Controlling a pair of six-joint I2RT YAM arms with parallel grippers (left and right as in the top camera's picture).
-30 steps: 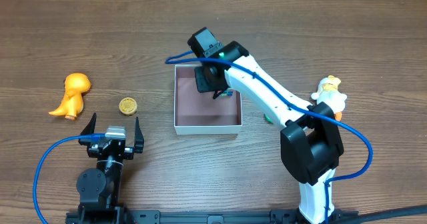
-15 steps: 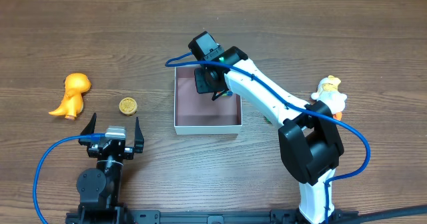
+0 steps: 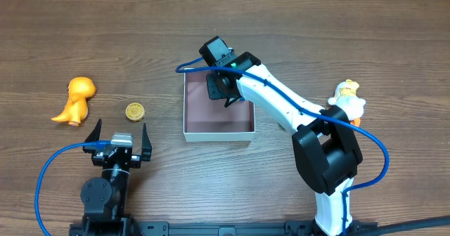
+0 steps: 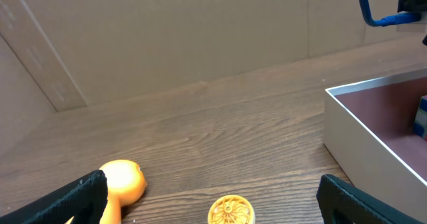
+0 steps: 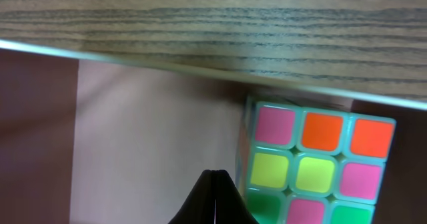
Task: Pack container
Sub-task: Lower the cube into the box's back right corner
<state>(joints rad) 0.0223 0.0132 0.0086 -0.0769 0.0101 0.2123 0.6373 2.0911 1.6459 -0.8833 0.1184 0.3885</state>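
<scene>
Right tool [image 3: 223, 88] is over the far part of the container [image 3: 219, 133], which sits mid-tabletop [image 3: 316, 25]. On the right wrist view I've got the two fingers [image 5: 203, 204] pressed tip to tip with nothing between them. They point down at the pink-brown floor, just beside a colour cube [image 5: 310, 161] tucked against the white wall. From overhead that cube is almost wholly covered by the arm. The left wrist view catches only a blue sliver of it at the frame edge, so I can't say whether cube and fingers touch.

The right arm reaches from its base at the near right diagonally across the container's far right corner, wrist bent down. The left arm is folded at the near left. Left tool [image 3: 121, 123] is spread wide, gripping nothing, aimed at a gold disc [image 3: 134, 112]. An orange dinosaur toy [image 3: 74, 99] lies further left, well apart from the container.
</scene>
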